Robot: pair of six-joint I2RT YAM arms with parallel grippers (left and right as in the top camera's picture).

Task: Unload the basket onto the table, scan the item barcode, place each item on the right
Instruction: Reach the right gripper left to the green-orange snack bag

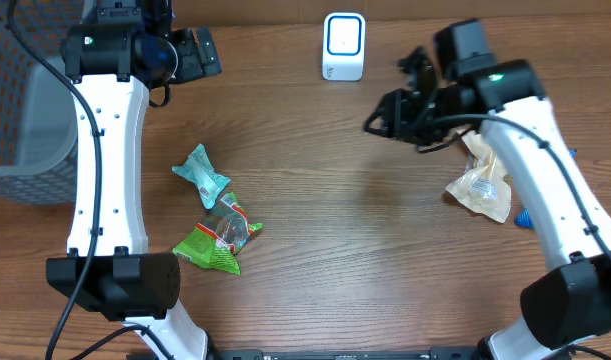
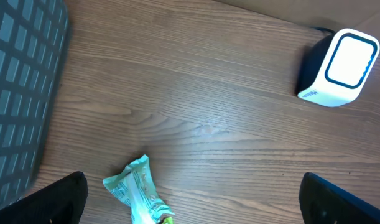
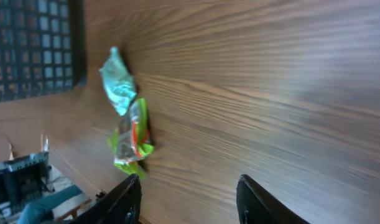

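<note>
Closest to the lens is the right gripper (image 3: pixel 188 202), its two dark fingers (image 3: pixel 124 199) poking up from the bottom edge of the right wrist view. They're spread apart with nothing but bare table (image 1: pixel 335 250) between them, so it's open and holding nothing. From overhead it hangs in the upper right of the frame, below and a bit right of the white scanner (image 1: pixel 343 45) sitting at top centre. A tan packet (image 1: pixel 480 185) lies just to the right of that gripper, partly tucked under the arm and clear of the fingers. The other two items are well off in the left-centre of the frame: a teal packet (image 1: pixel 200 172) and, just below it and touching, a green packet (image 1: pixel 217 238). Both show up far across the wood in the right wrist view. The left gripper (image 1: pixel 195 52) sits in the upper left, left of the scanner, with its jaws as wide as they go and nothing in them. The teal packet is just below it in its own wrist view. A grey mesh basket (image 1: pixel 25 100) fills the far upper left corner.
</note>
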